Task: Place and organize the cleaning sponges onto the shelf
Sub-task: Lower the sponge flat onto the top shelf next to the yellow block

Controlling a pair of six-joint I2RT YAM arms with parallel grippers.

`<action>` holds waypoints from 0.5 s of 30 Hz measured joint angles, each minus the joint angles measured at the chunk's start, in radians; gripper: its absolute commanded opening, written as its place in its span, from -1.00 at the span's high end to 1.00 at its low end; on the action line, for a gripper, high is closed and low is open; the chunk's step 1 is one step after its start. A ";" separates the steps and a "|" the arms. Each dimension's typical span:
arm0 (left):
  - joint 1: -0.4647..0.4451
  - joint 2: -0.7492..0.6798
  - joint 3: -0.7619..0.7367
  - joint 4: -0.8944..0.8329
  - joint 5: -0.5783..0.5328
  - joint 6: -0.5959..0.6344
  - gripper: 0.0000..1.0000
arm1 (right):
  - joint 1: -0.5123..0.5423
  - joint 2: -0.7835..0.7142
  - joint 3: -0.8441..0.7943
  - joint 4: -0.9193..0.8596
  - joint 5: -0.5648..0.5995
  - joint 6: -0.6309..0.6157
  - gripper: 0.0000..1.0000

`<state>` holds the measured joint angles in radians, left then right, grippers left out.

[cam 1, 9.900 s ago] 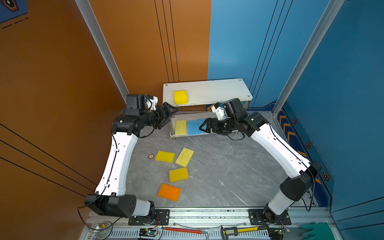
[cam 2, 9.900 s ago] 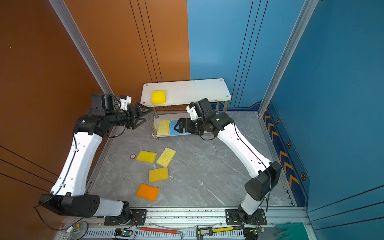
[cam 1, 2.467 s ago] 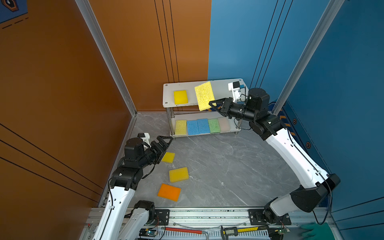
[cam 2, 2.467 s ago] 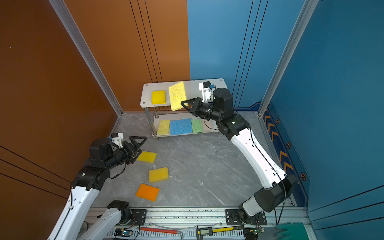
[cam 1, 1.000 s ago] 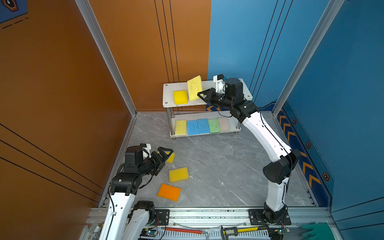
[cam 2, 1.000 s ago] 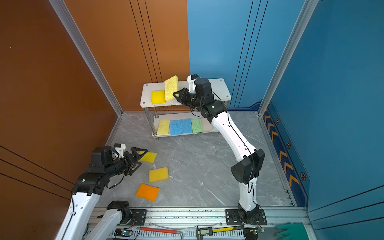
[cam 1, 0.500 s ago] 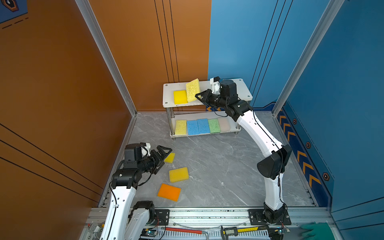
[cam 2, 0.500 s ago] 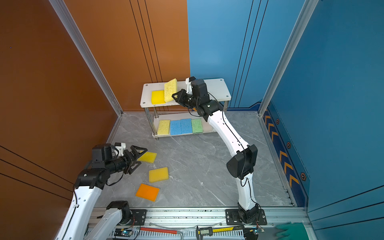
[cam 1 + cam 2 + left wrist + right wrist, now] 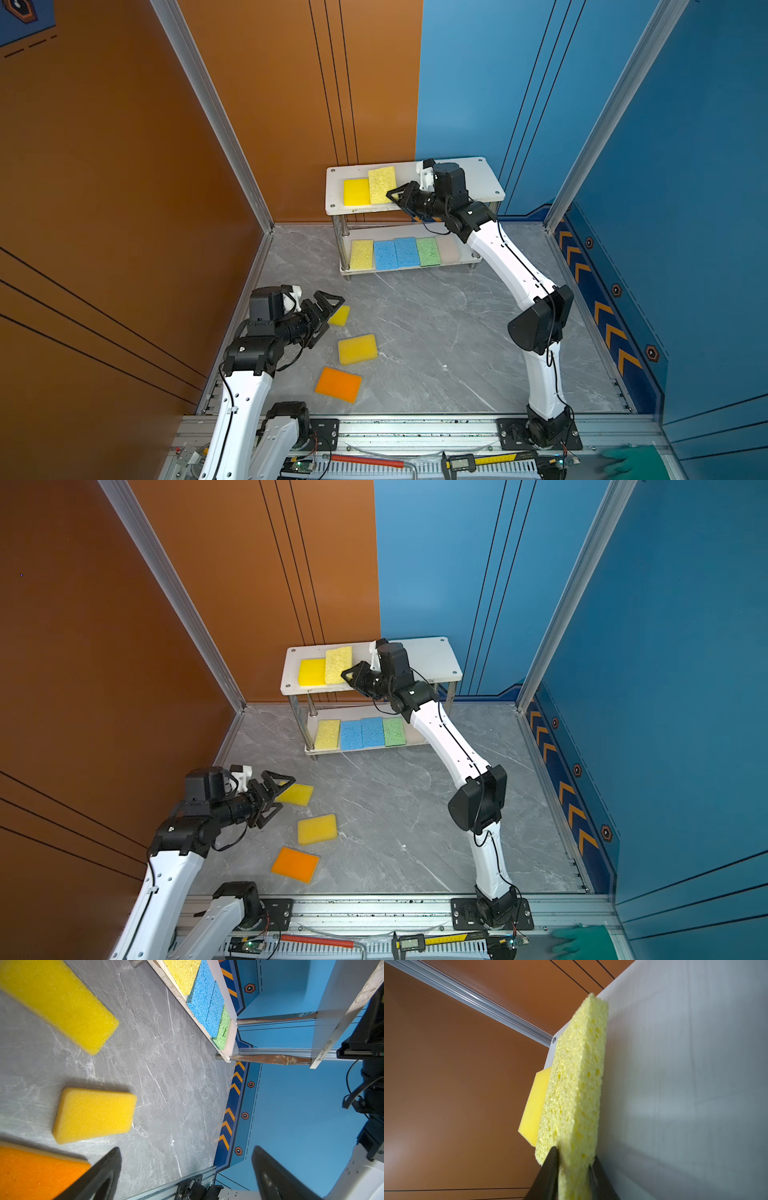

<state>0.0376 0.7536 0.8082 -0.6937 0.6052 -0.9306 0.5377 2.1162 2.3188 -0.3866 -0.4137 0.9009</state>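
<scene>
Fingers (image 9: 113,1159) of the left gripper (image 9: 187,1148) stand wide apart, holding nothing, over the floor (image 9: 436,332) just beside a flat yellow sponge (image 9: 296,793). Near it lie a thicker yellow sponge (image 9: 357,349) and an orange sponge (image 9: 338,384), apart from each other. The shelf (image 9: 478,183) carries a row of sponges (image 9: 407,251) on its lower board: yellow, two blue, green, pale. On the top board, a smooth yellow sponge (image 9: 356,192) touches a porous yellow sponge (image 9: 382,185), which is tilted. The right gripper (image 9: 573,1154) pinches that sponge's end between its fingers.
</scene>
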 measured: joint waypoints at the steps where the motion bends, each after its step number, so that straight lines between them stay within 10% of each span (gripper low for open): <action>1: 0.000 0.000 0.000 0.000 0.000 0.000 -0.96 | 0.000 0.000 0.000 0.000 0.000 0.001 0.31; 15: 0.000 -0.002 0.000 0.000 0.002 0.000 -0.96 | 0.019 -0.011 0.010 0.020 0.003 -0.011 -0.53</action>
<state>0.0376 0.7517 0.8082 -0.6941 0.6071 -0.9310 0.5564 2.1056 2.3283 -0.3664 -0.4110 0.8894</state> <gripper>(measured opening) 0.981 0.738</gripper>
